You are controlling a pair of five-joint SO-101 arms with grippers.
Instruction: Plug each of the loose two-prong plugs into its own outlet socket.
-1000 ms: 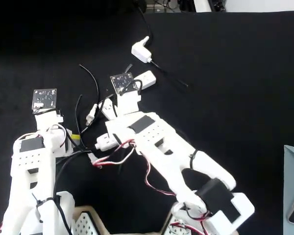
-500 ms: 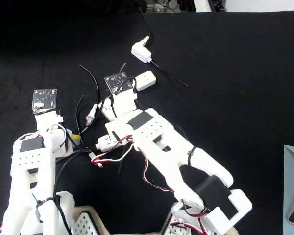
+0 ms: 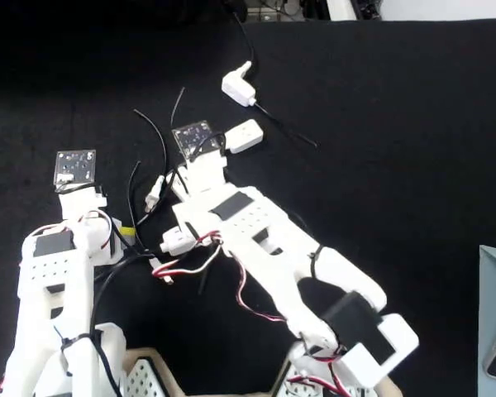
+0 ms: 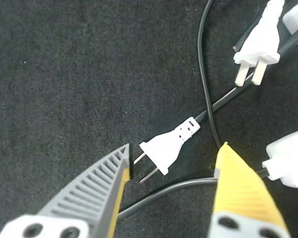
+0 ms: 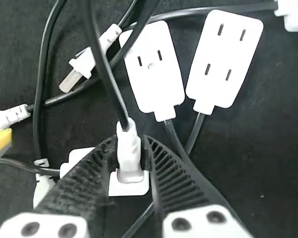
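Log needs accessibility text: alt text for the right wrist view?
The right gripper is shut on a white plug. Ahead of its fingers lie an outlet and a second outlet, side by side, with a loose plug nearby.

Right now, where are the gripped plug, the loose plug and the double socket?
gripped plug (image 5: 128,171), right wrist view, middle of its white body.
loose plug (image 4: 165,148), left wrist view, white body behind the prongs.
double socket (image 5: 224,59), right wrist view, face between its slot pairs.
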